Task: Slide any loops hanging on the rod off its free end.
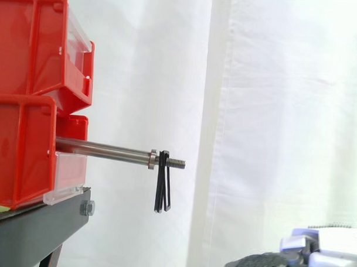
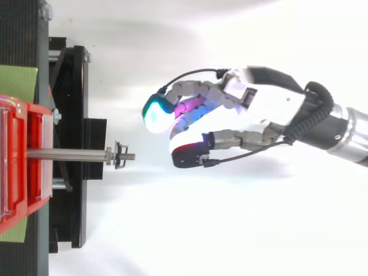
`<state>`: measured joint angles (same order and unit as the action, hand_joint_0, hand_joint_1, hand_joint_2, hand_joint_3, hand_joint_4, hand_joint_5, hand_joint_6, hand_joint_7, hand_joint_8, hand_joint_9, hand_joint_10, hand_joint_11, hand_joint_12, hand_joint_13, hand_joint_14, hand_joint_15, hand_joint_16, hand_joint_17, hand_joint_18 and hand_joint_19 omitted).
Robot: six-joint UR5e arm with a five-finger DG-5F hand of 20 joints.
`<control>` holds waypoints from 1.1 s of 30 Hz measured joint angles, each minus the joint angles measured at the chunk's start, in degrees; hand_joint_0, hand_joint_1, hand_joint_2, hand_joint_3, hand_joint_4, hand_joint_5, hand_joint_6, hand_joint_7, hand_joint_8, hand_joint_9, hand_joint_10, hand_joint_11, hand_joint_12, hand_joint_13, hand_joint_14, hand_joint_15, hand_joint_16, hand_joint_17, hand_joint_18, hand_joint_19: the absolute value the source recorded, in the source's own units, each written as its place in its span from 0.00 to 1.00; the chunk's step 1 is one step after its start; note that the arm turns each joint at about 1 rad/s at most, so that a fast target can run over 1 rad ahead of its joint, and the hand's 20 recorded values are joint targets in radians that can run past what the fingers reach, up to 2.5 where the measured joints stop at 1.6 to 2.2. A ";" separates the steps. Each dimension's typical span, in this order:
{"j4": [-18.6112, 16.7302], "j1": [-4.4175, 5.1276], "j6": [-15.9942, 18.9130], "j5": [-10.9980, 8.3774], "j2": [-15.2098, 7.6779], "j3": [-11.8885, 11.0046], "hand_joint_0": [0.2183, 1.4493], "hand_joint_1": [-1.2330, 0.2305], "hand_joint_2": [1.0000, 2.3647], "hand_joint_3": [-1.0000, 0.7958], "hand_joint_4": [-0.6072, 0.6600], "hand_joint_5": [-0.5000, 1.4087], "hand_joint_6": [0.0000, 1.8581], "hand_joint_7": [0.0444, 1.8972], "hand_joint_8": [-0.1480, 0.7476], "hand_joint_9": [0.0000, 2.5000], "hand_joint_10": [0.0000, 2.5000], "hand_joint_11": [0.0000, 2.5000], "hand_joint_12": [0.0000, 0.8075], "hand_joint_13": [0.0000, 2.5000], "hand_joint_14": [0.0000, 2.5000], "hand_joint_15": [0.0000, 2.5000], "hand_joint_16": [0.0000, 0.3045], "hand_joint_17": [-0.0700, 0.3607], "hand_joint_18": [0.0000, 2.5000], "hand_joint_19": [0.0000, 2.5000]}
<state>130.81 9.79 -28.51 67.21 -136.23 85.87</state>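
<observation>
Noted black loops point(image 1: 162, 190) hanging on threaded free end of rod point(image 1: 102, 148), just beyond collar point(image 1: 152, 158). Judged light, thin, probably pliable; best hooked at dangling part. Found hand point(image 2: 264, 100) well apart, fingers point(image 2: 192, 90) loosely bent, empty.

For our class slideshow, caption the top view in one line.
Open robot hand poised off the free end of the metal rod, where black loops hang.

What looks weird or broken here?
Nothing looks broken. The black loops hang on the rod near its threaded free end, just outside the metal collar. The hand is apart from them, touching nothing.
</observation>
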 measured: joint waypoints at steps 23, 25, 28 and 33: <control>-15.31 0.04 -4.45 6.81 -6.35 -10.62 0.31 0.44 0.01 0.38 0.79 0.19 0.27 0.50 0.58 0.42 0.01 0.22 0.49 0.32 0.00 0.12 0.18 0.45 0.32 0.19; -15.48 0.04 -4.77 6.85 -6.33 -10.63 0.31 0.44 0.01 0.38 0.79 0.20 0.27 0.50 0.58 0.42 0.01 0.22 0.49 0.32 0.00 0.12 0.18 0.45 0.32 0.19; -15.56 0.04 -5.00 6.86 -6.34 -10.63 0.32 0.44 0.01 0.38 0.79 0.20 0.27 0.51 0.58 0.42 0.01 0.22 0.49 0.32 0.00 0.12 0.18 0.45 0.32 0.19; -15.29 0.05 -5.02 6.72 -6.39 -10.63 0.31 0.44 0.01 0.38 0.79 0.20 0.27 0.51 0.58 0.42 0.01 0.22 0.48 0.33 0.00 0.12 0.18 0.45 0.32 0.19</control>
<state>115.52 9.85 -33.53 73.93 -142.62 75.24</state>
